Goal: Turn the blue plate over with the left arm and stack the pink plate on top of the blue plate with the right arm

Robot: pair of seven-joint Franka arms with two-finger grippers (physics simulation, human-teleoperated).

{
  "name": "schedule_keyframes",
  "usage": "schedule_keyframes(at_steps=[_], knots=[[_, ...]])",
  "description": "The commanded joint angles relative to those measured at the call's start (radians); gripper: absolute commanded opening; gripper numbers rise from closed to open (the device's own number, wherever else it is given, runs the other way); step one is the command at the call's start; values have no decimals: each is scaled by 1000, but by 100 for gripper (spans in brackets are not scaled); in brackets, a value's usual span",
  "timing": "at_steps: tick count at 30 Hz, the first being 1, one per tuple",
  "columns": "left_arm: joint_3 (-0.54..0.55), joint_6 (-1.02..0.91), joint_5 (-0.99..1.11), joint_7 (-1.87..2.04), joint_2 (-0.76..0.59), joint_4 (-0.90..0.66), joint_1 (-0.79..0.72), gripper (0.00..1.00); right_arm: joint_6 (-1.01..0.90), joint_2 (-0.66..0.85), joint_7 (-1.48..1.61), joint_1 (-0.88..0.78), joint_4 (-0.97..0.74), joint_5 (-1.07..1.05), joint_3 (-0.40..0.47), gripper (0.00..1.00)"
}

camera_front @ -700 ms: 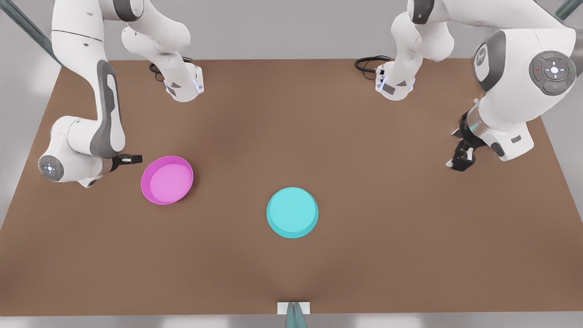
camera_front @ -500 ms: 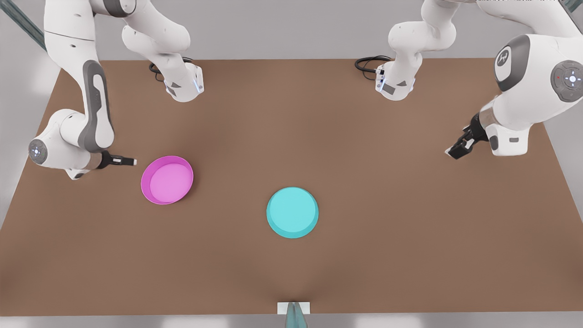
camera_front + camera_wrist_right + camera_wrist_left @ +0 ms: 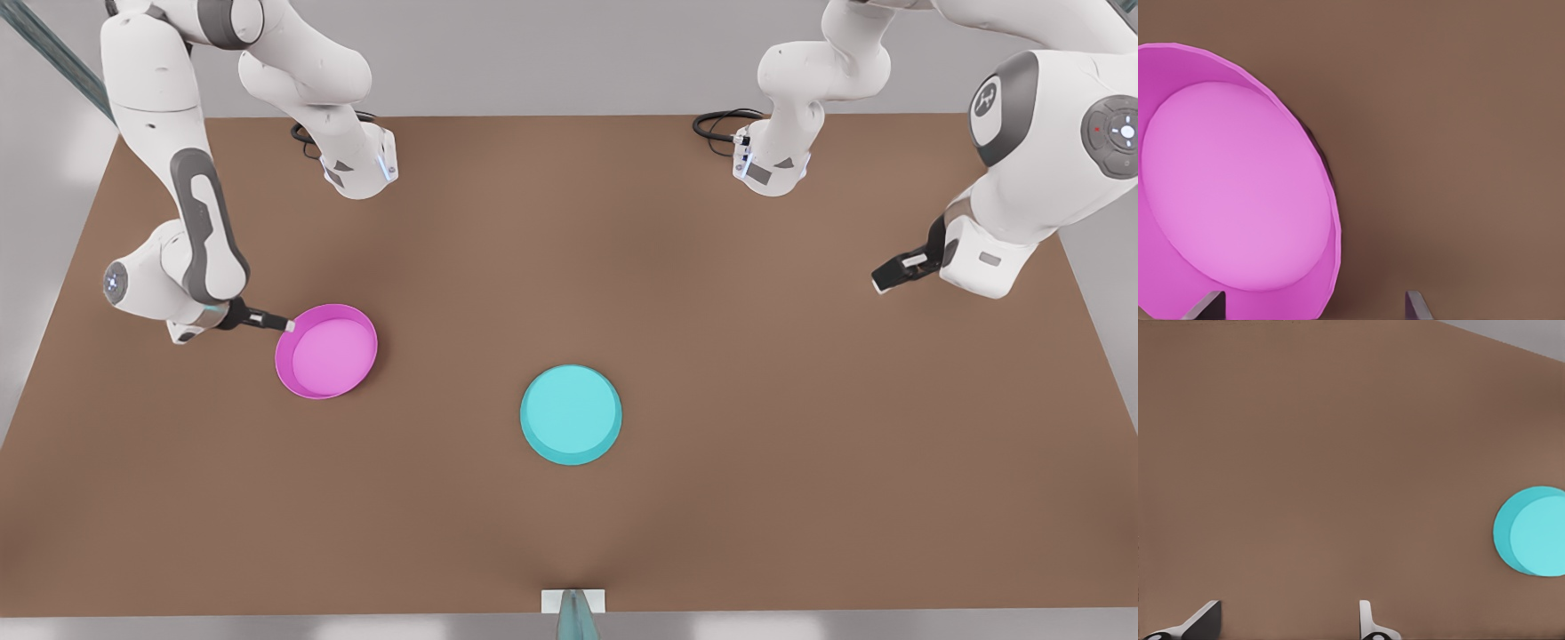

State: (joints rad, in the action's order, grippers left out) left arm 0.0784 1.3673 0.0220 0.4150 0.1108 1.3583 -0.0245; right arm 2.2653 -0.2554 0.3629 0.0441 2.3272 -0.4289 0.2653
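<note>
Brown tabletop (image 3: 569,267): I hold the right gripper (image 3: 277,324) with fingers apart at the pink plate (image 3: 327,352) rim, must seat one finger inside squarely; left gripper (image 3: 892,274), fingers apart, waits well apart from the blue plate (image 3: 571,415).

The round magenta-pink plastic plate (image 3: 326,351) lies rim-up, hollow showing — well apart from the round cyan plastic plate (image 3: 571,414), lying flat, bottom-side up.

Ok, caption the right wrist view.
Right gripper, fingers open, beside the upright pink plate on the table.
</note>
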Motion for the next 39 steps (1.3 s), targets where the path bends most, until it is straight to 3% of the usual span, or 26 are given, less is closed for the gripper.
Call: schedule_keyframes(at_steps=[1,9,16,17,19,24,35,39], knots=[[1,-2,6,-328,0,2,3,100,79,-19,194,-4,1,-53,0,100],[0,-8,4,-344,-19,2,3,100,77,-137,228,-6,-86,-125,-24,100],[-12,42,4,-326,-2,7,6,100,76,-151,231,-4,-92,-146,-43,100],[-12,41,4,-326,-2,8,6,100,76,-153,240,-4,-92,-146,-43,97],[-17,36,3,-328,-5,5,8,100,76,-156,241,-4,-92,-148,-43,60],[-20,36,3,-326,-5,5,6,100,66,-162,241,-4,-104,-148,-43,22],[-20,39,3,-326,-3,1,6,100,-99,-122,295,-6,-238,-192,-57,21],[-20,39,4,-326,-3,1,6,100,-86,-117,281,-41,-278,-313,-178,21]])
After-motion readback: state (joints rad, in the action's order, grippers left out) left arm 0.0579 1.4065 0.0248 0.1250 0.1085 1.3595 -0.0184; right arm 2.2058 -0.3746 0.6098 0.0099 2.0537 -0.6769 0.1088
